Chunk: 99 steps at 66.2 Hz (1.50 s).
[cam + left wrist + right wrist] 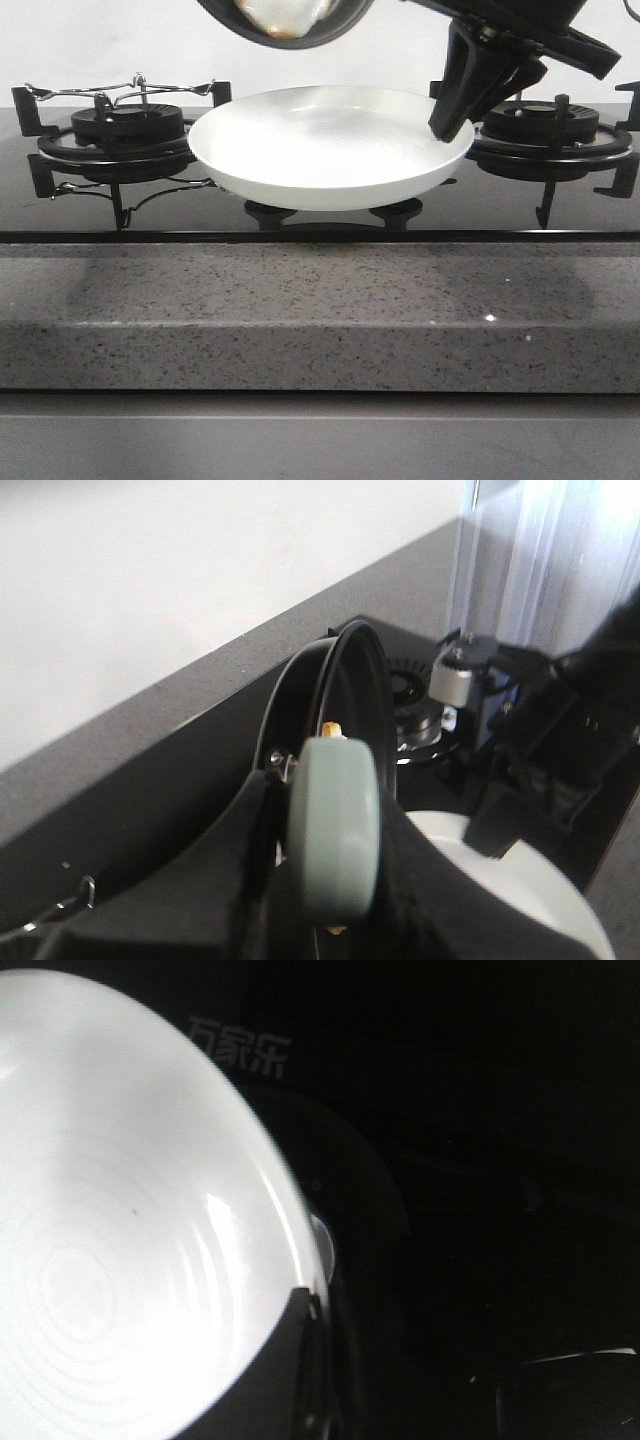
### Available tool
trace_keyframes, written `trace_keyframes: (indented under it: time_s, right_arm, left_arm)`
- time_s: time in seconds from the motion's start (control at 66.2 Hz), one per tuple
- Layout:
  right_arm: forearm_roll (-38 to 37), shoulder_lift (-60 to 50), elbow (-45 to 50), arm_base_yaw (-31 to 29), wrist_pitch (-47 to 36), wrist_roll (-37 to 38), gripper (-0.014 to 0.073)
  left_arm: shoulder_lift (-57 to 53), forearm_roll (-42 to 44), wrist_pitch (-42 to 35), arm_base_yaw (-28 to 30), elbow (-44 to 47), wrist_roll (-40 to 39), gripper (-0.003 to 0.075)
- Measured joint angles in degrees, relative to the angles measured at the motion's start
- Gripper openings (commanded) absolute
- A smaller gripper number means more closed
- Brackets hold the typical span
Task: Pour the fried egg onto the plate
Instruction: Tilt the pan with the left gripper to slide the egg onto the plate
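Black glass gas hob [320, 225] set in a speckled grey stone counter [320, 320], plain white wall behind. Right gripper [462, 100] comes down from 1 o'clock in the front view, dark fingers clamped on the rim of the plate [330, 145] at its 3 o'clock edge; the right wrist view shows a dark finger [265, 1380] lapping over the glossy white rim, plate [120, 1220] filling the left part of that frame. Plate held tilted and lifted above the hob centre, between the two burners; its inside is bare white. Left gripper [330, 920] is only in the left wrist view, black fingers closed around a pale green handle [335, 830] of the black frying pan [335, 700]; pan seen edge-on, tipped steeply. In the front view the pan [285, 25] hangs at 12 o'clock, directly above the plate's far left part, apart from it, mostly cut off by the frame. Fried egg [280, 15] sits inside the pan as a pale blurred patch; yolk cannot be made out. Left burner [125, 125] at 9 o'clock, right burner [545, 125] at 3 o'clock, two knobs [270, 210] under the plate.
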Motion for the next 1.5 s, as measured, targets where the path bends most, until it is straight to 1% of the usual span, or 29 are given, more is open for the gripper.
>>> trace_keyframes:
  time_s: [0.136,0.227,0.649,0.77,0.891,0.997,1.072,1.208,1.269,1.344,1.42,1.495]
  right_arm:
    - [0.0,0.0,0.0,0.0,0.0,0.0,-0.011]
    - [0.0,0.0,0.0,0.0,0.0,0.0,-0.011]
    - [-0.2,0.0,0.0,0.0,0.2,-0.2,-0.011]
    - [-0.2,0.0,0.0,0.0,0.2,-0.2,-0.011]
    - [-0.2,0.0,0.0,0.0,0.2,-0.2,-0.011]
    - [-0.2,0.0,0.0,0.0,0.2,-0.2,-0.011]
    - [-0.2,0.0,0.0,0.0,0.2,-0.3,-0.011]
    - [-0.2,0.0,0.0,0.0,0.2,-0.3,-0.011]
    - [-0.2,0.0,0.0,0.0,0.2,-0.3,-0.011]
    - [-0.2,0.0,0.0,0.0,0.2,-0.3,-0.011]
    - [-0.2,0.0,0.0,0.0,0.2,-0.3,-0.011]
    - [-0.2,0.0,0.0,0.0,0.2,-0.3,-0.011]
  left_arm:
    - [0.0,6.6,-1.6,-4.3,0.0,1.5,-0.002]
    - [0.0,8.0,-2.2,-5.4,0.0,1.8,-0.002]
    - [0.0,8.7,-3.9,-5.6,0.0,2.0,-0.002]
    - [0.0,8.4,-4.1,-3.9,0.0,1.0,-0.002]
    - [0.0,8.1,-5.9,1.2,0.0,-4.3,-0.002]
    - [0.3,3.8,-6.5,8.7,0.0,-8.6,-0.002]
    - [1.2,-1.9,-5.6,13.9,-0.1,-10.1,-0.002]
    - [4.8,-15.8,-1.9,24.0,0.0,-11.0,-0.002]
    - [7.3,-22.2,1.4,28.1,0.0,-11.4,-0.002]
    - [10.8,-27.8,4.7,32.2,0.0,-13.4,-0.002]
    - [14.3,-31.0,7.5,34.9,0.0,-15.9,-0.002]
    - [18.1,-32.4,10.0,37.1,0.0,-18.8,-0.002]
